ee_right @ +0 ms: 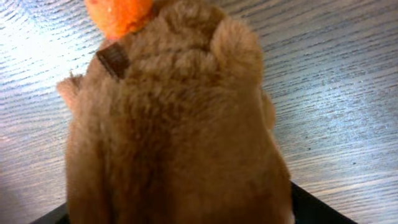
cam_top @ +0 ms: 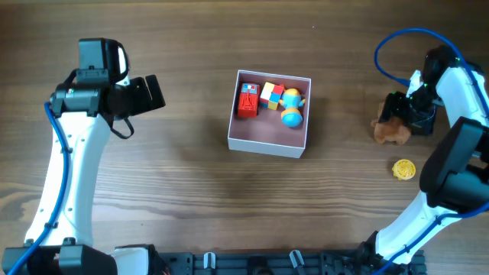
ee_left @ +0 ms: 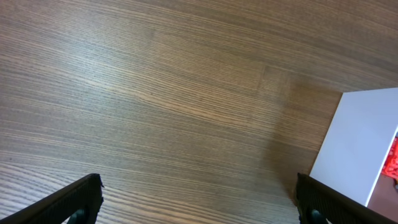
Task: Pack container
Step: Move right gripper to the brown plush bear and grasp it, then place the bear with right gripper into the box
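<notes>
The container (cam_top: pixel 267 143), a white-walled square box with a dull pink inside, sits mid-table; its white wall shows in the left wrist view (ee_left: pixel 360 143). In it lie a red toy (cam_top: pixel 247 100), a coloured cube (cam_top: pixel 272 95) and a blue-and-yellow toy (cam_top: pixel 293 107). My left gripper (cam_top: pixel 157 93) is open and empty over bare wood left of the container (ee_left: pixel 199 199). My right gripper (cam_top: pixel 401 114) is at the far right, fingers spread either side of a brown plush toy (cam_top: pixel 391 131). The plush toy fills the right wrist view (ee_right: pixel 180 137), between the fingers (ee_right: pixel 180 211).
A small yellow disc-shaped toy (cam_top: pixel 404 169) lies on the table in front of the plush toy. The right arm's blue cable loops above it at the far right. Wooden tabletop spans between the left gripper and the container.
</notes>
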Robot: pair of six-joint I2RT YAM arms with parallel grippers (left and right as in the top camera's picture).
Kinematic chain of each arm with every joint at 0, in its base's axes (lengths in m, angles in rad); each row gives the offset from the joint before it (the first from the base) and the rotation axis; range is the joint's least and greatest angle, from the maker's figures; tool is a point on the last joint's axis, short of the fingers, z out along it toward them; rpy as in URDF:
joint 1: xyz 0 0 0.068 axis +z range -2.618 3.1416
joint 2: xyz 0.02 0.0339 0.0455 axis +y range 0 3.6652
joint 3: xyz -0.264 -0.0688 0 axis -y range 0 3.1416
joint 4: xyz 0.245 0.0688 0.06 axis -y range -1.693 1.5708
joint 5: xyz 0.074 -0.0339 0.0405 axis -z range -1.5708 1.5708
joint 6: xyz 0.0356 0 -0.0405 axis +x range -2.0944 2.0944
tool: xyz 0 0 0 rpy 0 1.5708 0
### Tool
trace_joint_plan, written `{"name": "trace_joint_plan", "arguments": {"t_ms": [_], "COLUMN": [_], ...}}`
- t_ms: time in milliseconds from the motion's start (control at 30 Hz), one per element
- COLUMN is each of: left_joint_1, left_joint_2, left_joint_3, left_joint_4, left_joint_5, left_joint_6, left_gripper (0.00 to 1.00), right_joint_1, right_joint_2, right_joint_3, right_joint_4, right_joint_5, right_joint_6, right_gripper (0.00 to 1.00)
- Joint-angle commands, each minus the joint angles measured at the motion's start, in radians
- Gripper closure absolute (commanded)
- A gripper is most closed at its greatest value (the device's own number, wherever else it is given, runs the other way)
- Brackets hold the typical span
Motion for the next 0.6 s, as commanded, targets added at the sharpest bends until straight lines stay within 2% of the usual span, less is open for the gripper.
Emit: {"name": "trace_joint_plan", "arguments": {"t_ms": [0,33,67,133,233,333,467,567], "left_joint_1": [0.002,0.002,0.002,0.002,0.002,0.002,0.002,0.002], "left_joint_2": [-0.005,-0.005,-0.005,-0.005,-0.005,-0.005,-0.005,-0.005], "left_joint_3": [-0.002,-0.002,-0.002,-0.002,-0.002,-0.002,-0.002,-0.002], "left_joint_4": [0.000,0.000,0.000,0.000,0.000,0.000,-0.001,-0.001], "left_joint_5": [0.009,0.009,0.009,0.009,0.008,0.009,0.009,0.009], "left_joint_6": [-0.013,-0.013,-0.013,-0.013,-0.013,-0.013,-0.014,-0.014], "left_gripper": [0.00,0.00,0.00,0.00,0.00,0.00,0.00,0.00], "right_joint_1": [0.003,0.003,0.003,0.004,0.033,0.114,0.352,0.617], "right_joint_2": [0.006,0.006,0.006,0.005,-0.010,-0.112,-0.357,-0.458], "right_joint_3": [-0.001,-0.001,-0.001,-0.001,0.014,0.058,0.121,0.122], "right_joint_4": [-0.003,-0.007,-0.009,-0.013,-0.021,-0.028,-0.011,0.029], "right_joint_5": [-0.019,-0.019,-0.019,-0.019,-0.027,-0.026,-0.027,-0.027], "right_joint_6": [0.005,0.006,0.021,0.023,0.024,0.013,-0.113,-0.322], "right_gripper": [0.51,0.61,0.66,0.96,0.96,0.96,0.96,0.96]}}
